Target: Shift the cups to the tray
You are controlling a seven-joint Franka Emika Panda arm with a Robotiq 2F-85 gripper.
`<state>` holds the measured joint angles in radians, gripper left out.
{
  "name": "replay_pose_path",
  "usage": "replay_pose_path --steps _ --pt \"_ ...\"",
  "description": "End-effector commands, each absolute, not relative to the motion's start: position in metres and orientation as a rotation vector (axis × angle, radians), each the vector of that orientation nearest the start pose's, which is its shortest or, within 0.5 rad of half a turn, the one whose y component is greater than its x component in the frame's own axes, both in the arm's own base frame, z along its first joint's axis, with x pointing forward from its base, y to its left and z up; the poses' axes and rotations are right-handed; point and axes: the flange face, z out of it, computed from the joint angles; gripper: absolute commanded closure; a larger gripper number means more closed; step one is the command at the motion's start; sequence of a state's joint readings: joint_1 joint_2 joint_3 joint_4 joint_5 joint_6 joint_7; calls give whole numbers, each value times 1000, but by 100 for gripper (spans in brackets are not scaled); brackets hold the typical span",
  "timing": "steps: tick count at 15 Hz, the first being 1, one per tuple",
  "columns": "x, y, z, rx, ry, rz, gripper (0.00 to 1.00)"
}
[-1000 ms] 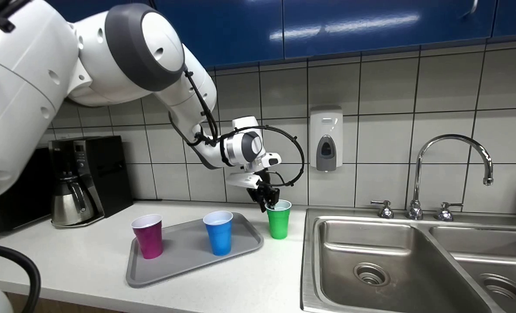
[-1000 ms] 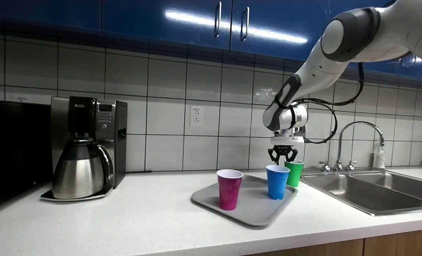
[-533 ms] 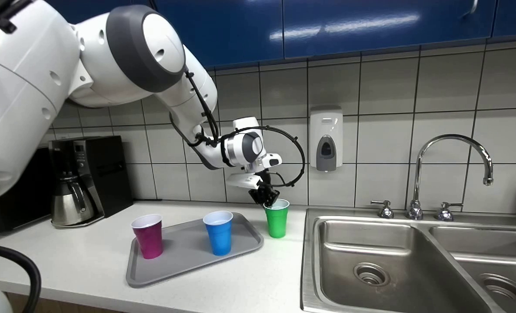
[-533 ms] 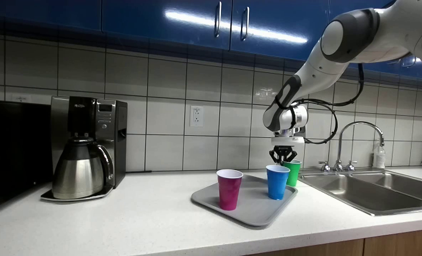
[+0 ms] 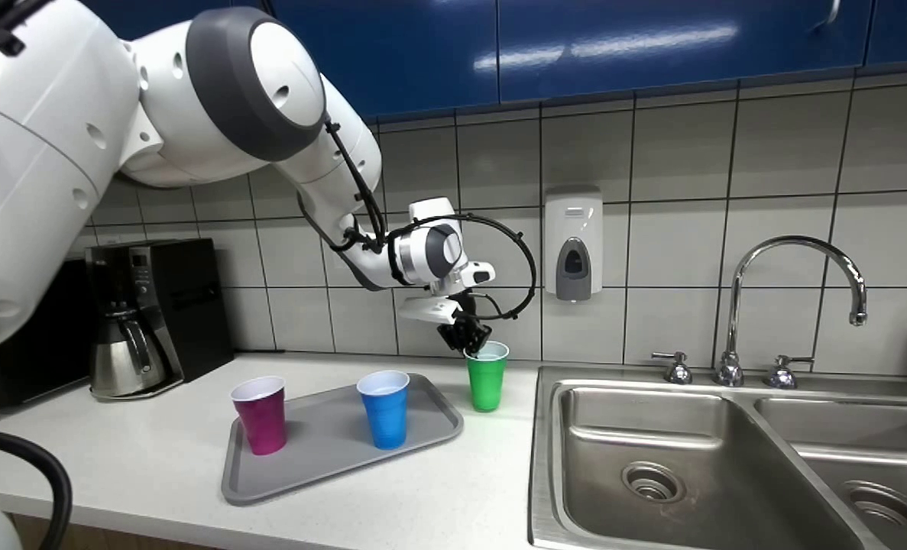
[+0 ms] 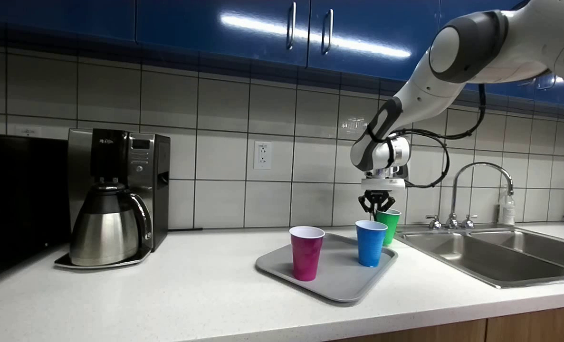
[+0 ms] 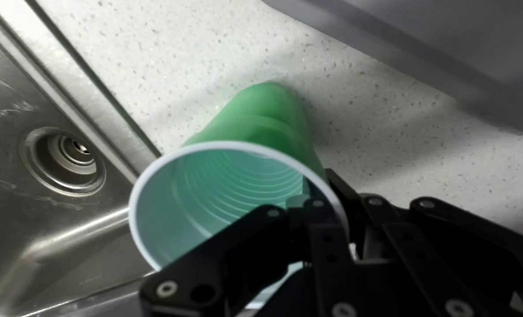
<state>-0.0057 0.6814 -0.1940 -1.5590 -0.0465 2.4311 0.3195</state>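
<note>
counter lies below your fingers in the wrist view; they pinch the green cup. in an exterior view, tray beside them bears purple cup and blue cup; in an exterior view, sink takes their other side.

2 cups on tray, between coffee maker and sink, 1 cup in gripper

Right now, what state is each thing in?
Tray: flat on the counter.
Magenta cup: upright on the tray.
Blue cup: upright on the tray.
Green cup: gripped, off the tray.
Tool: shut on the green cup's wall.
Coffee pot: in the coffee maker.
Faucet: no water running.
Wall cupboards: shut.
</note>
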Motion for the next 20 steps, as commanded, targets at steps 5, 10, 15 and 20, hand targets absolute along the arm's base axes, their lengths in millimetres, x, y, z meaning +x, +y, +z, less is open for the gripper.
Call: replay_pose_path --steps 5,10,15,20 --pt "720 -98 307 -3178 571 -397 99" --pt "726 -61 318 -3165 457 -420 99" --pt "724 -14 323 -3166 296 -442 99" --pt "720 35 320 -3166 163 -432 99"
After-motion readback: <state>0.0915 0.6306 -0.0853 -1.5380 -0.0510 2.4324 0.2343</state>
